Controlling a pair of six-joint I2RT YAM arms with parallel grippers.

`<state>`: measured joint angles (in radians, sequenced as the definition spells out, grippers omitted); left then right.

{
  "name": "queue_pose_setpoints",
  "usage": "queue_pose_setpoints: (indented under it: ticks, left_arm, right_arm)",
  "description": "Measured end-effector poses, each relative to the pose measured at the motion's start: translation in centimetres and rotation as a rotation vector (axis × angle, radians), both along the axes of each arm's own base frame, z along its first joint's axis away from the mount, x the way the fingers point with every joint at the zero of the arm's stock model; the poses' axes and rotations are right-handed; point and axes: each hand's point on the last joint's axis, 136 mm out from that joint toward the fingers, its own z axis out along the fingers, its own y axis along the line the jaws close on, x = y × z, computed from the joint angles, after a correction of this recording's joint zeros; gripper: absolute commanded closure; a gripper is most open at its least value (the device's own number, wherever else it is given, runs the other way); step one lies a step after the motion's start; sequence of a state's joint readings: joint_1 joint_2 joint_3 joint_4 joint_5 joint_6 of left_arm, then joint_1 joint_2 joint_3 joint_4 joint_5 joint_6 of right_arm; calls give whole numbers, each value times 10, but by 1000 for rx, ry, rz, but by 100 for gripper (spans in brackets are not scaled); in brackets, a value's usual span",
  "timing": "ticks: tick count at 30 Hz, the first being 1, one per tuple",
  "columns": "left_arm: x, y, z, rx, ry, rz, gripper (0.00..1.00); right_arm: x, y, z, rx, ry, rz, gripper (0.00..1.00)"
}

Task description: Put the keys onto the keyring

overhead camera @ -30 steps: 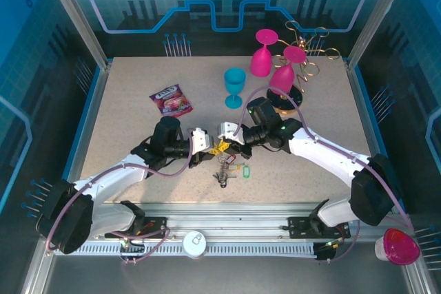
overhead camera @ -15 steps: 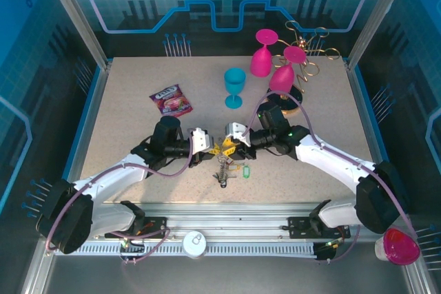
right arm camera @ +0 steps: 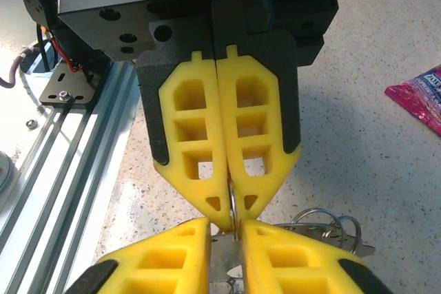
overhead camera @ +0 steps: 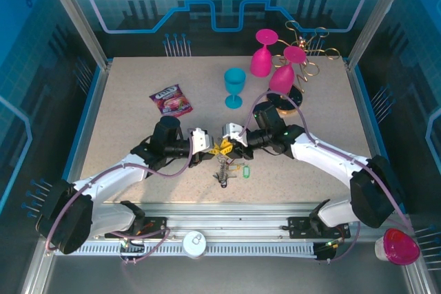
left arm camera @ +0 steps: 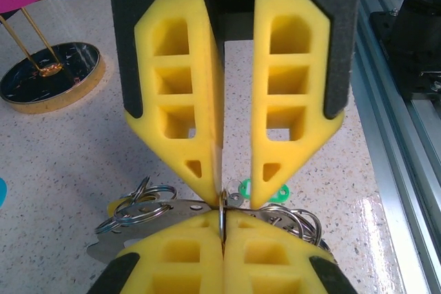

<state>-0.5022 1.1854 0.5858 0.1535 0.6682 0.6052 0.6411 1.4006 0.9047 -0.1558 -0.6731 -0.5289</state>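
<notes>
One keyring [left arm camera: 222, 215], over the table's [overhead camera: 124, 122] front half, is clamped by the left fingers [left arm camera: 172, 259]. The right fingers [left arm camera: 289, 94] straddle it, slightly parted.

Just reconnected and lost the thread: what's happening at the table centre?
The left hand is shut on the keyring, pinching its thin wire. The right hand meets it tip to tip, jaws slightly apart around the same ring. The keys hang bunched just below them.

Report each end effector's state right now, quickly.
Left end effector: closed on the keyring.
Right end effector: slightly open, fingers straddling the same keyring.
</notes>
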Motion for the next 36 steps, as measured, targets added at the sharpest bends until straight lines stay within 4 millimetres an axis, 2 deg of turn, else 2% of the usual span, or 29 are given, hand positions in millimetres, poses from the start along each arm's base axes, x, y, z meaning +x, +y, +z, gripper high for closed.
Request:
queue_pose_setpoints:
  ticks: [3, 6, 16, 17, 19, 24, 26, 30, 32, 36]
  left_arm:
    - [-1, 0, 0, 1, 3, -1, 100]
    - [-1, 1, -1, 2, 5, 0, 100]
    - [0, 2, -1, 8, 4, 8, 100]
    - [0, 2, -1, 8, 2, 7, 100]
    - [0, 2, -1, 9, -2, 7, 100]
    - [0, 1, -1, 19, -22, 5, 100]
    - [0, 1, -1, 19, -25, 3, 100]
    - [1, 1, -1, 20, -29, 4, 100]
    - [1, 1, -1, 20, -30, 6, 100]
    - [2, 1, 0, 20, -36, 9, 100]
  right_arm:
    - [2, 1, 1, 0, 1, -2, 90]
    - [3, 1, 1, 0, 3, -5, 100]
    - [3, 0, 1, 5, 11, -6, 100]
    - [3, 0, 1, 5, 12, -5, 98]
    - [3, 0, 1, 4, 21, -10, 67]
    - [-1, -6, 5, 33, 50, -52, 57]
    - [-1, -17, 6, 37, 68, -129, 58]
    - [2, -40, 0, 22, 151, -357, 69]
    - [2, -52, -11, -2, 210, -504, 78]
    - [-7, -76, -38, -83, 358, -793, 77]
